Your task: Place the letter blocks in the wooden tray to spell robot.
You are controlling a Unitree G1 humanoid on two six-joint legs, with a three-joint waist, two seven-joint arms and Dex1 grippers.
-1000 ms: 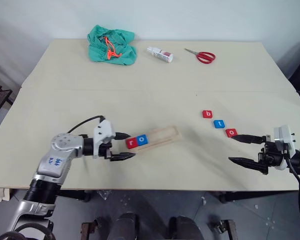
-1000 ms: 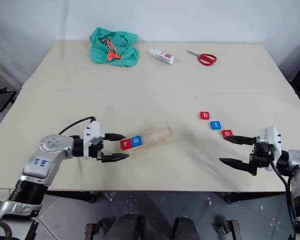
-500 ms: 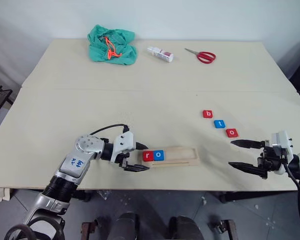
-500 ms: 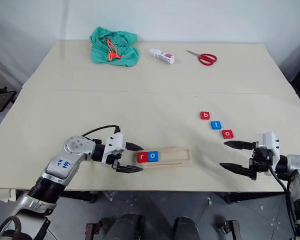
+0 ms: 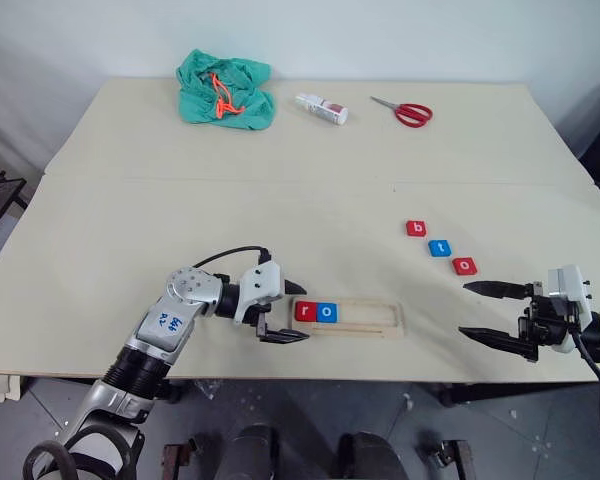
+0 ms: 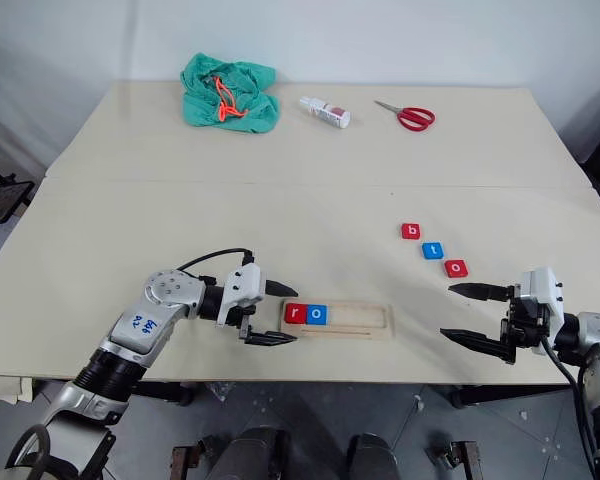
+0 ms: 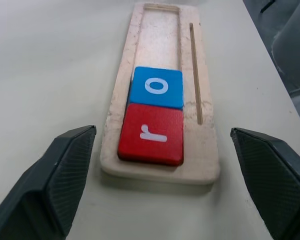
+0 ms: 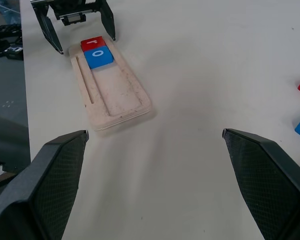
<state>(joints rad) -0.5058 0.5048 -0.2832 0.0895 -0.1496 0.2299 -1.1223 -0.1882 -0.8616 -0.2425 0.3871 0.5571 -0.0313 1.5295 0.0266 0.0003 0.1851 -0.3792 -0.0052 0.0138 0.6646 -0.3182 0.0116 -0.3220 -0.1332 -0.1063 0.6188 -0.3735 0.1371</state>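
Here, wooden tray [image 7: 162, 100] end sits between open left jaws.

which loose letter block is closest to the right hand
The red o block, last in the diagonal row and nearest the right hand; the blue t and red b lie farther off.

two blocks [image 5: 316, 312] in tray [image 5: 375, 319], three [image 5: 439, 248] right

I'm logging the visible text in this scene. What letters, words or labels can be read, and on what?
"r": red block in the wooden tray.
"o": blue block beside it in the tray.
"b": red block on the table.
"t": blue block.
"o": red block.
Spray bottle label: too small to read.
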